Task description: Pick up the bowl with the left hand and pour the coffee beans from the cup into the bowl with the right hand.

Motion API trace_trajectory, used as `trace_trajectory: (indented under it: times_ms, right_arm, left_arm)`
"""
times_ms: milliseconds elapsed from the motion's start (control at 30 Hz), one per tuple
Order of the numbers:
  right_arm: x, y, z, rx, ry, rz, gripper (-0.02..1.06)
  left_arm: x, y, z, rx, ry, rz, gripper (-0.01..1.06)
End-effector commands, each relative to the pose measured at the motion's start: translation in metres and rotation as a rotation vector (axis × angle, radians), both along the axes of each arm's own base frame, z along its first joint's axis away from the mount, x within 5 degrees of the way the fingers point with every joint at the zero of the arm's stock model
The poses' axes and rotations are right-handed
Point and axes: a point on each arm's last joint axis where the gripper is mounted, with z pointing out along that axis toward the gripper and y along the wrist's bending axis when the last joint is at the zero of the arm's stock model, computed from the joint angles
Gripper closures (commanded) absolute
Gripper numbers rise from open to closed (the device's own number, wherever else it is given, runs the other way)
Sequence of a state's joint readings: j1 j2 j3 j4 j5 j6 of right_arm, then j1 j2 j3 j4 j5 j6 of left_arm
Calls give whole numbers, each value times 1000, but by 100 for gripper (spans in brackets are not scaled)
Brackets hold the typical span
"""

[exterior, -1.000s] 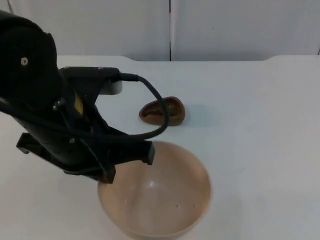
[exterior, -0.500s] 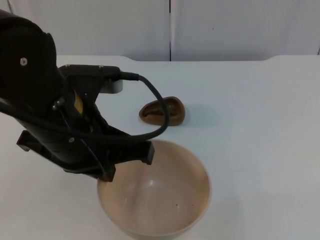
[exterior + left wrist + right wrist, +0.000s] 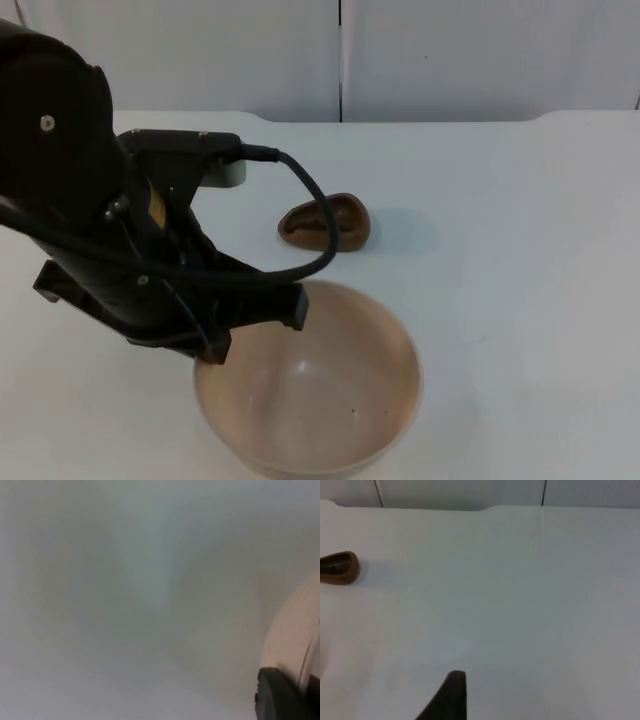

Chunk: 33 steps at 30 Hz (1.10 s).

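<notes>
A wide tan bowl hangs near the table's front, with a couple of dark specks inside it. My left gripper is at its left rim, mostly hidden under the black arm. In the left wrist view a black fingertip presses against the pale bowl rim, so this gripper is shut on the bowl. A small brown cup sits behind the bowl, its dark opening facing up. The right wrist view has the cup far ahead of my right gripper, which waits over bare table.
The white table top runs back to the grey partition wall. The left arm's bulk covers the table's left side.
The left arm and the bowl have barely moved. The cup has stayed put.
</notes>
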State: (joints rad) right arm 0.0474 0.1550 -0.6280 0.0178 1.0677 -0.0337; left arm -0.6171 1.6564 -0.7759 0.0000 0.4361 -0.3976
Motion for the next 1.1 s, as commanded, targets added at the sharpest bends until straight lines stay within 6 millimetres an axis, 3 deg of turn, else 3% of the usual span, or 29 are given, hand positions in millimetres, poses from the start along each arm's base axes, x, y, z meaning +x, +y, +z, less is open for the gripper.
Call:
trace_trajectory:
  times_ms: [0,167,300,333,667,1067]
  right_arm:
    - [12,3,10,18,2,14,0]
    - [39,6,26,44,59,25,0]
    - [75,8,38,45,159,28,0]
    - [75,8,38,45,159,28,0]
    - [148,19,24,96,377,80,0]
    - [197,24,0,98,470,118,0]
  left_arm:
    - [-1,1,3,-6,-9,0,105]
    - [0,0,3,-11,-15,0,105]
    - [1,0,3,-17,-34,-6,105]
    - [1,0,3,-17,-34,-6,105]
    - [3,-2,4,-31,-58,-8,105]
    - [2,-1,4,-19,-39,-7,105]
